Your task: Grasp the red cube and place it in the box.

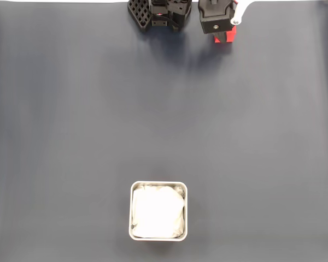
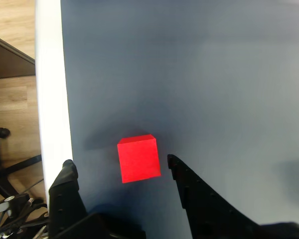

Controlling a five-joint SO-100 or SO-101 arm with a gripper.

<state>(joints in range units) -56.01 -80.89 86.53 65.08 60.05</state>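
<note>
Claw (image 2: 120, 164) open, red cube (image 2: 138, 159) between fingers.

No readable text in either view

The red cube (image 2: 138, 159) has plain faces, the box (image 1: 158, 210) carries no label, and no letters, numbers or brand marks can be read on the black gripper (image 2: 120, 167) or the dark table mat (image 1: 164, 120).

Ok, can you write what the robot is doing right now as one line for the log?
phase: reaching | hand: open, fingers either side of red cube, not gripping | cube: on dark mat near table edge | box: holds white lining, no cube
</note>
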